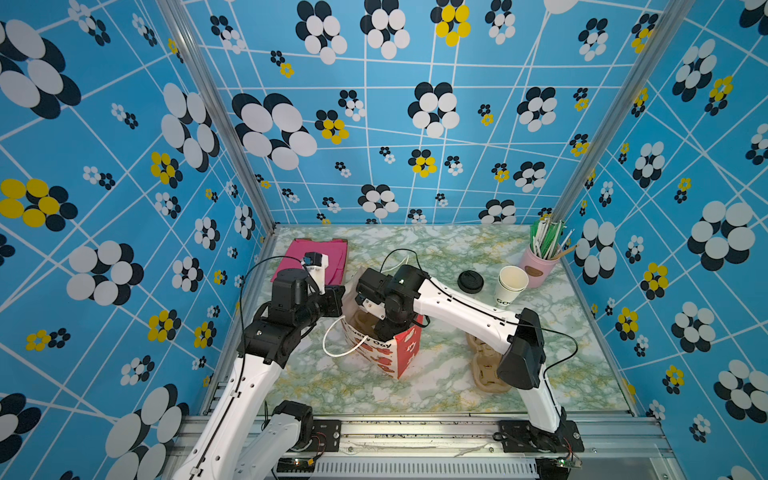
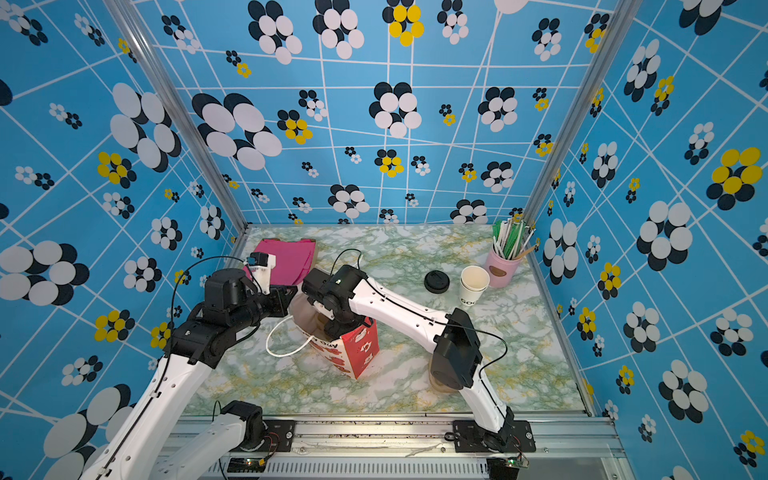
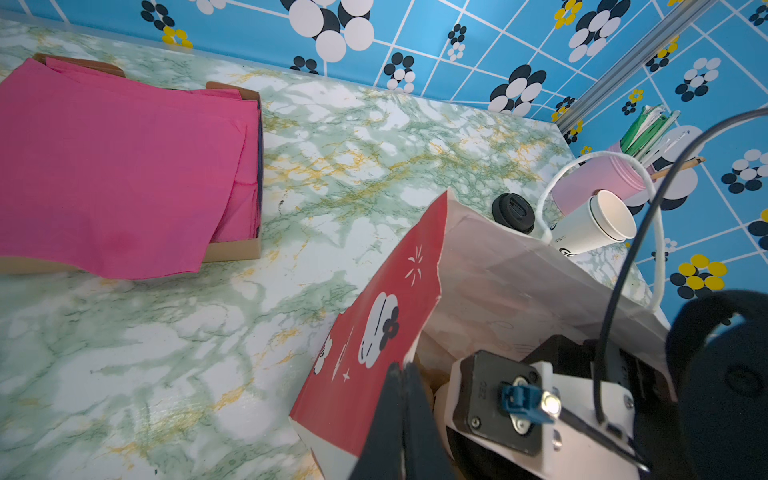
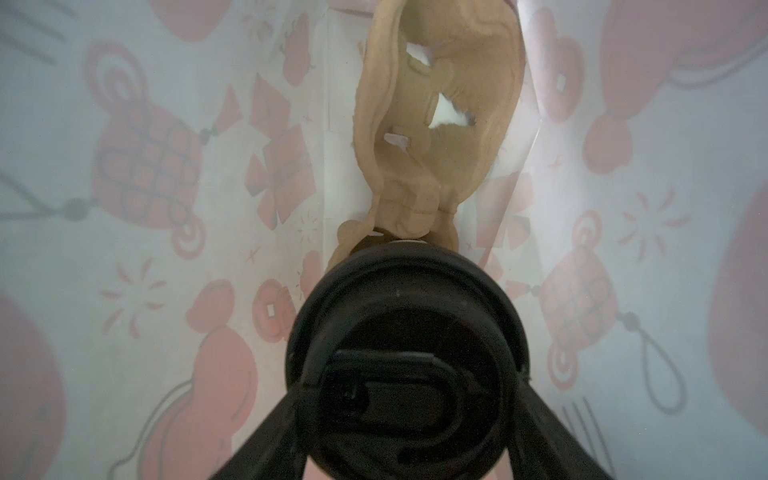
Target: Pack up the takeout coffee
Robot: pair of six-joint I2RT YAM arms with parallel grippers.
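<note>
A green-veined marble tabletop [image 1: 457, 382] sits inside blue flower-patterned walls. At the left, a pink cloth [image 1: 291, 259] lies over a cardboard tray [image 3: 232, 251]. The left gripper [image 3: 401, 415] is pinched fully closed on the rim of the red-and-white paper gift bag [image 1: 405, 353], which stands mid-table. Inside the bag the right gripper [image 4: 411, 374] clasps the takeout coffee [image 4: 407, 324], with its fingers [image 4: 266, 436] partly spread against the black-lidded cup's sides. A tan pulp cup carrier [image 4: 436, 124] is just beside it. Further right are a loose black lid [image 1: 470, 281], stacked lidless white paper cups [image 1: 511, 286] and a pink straw holder [image 1: 540, 266].
</note>
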